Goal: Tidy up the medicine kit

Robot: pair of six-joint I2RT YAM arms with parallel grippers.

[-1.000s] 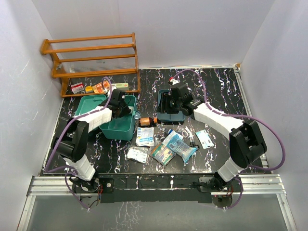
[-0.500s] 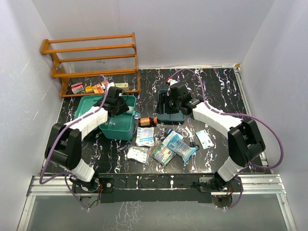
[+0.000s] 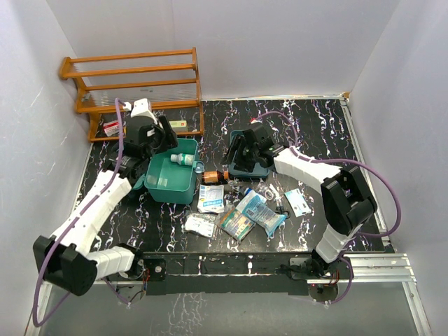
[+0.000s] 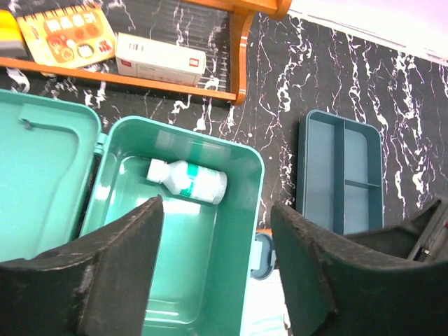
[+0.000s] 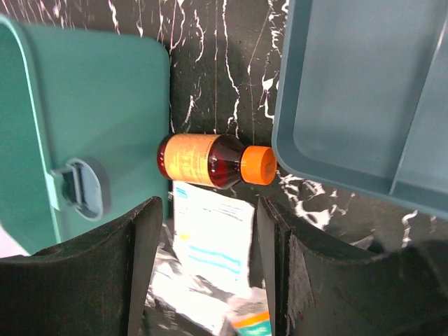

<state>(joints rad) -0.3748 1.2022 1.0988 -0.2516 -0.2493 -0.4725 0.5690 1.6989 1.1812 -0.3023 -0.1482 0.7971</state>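
Your right gripper (image 5: 208, 231) is spread, bottle (image 5: 203, 159) just ahead; reaching in, it could clip the medicine kit (image 5: 98, 105) or tray (image 5: 350, 84) alongside.

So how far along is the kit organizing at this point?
Early. The medicine kit stands open with a white bottle inside. Nothing is in hand: the left gripper is open above the kit, the right gripper open above the brown bottle beside it. That bottle and the packets are left on the table.
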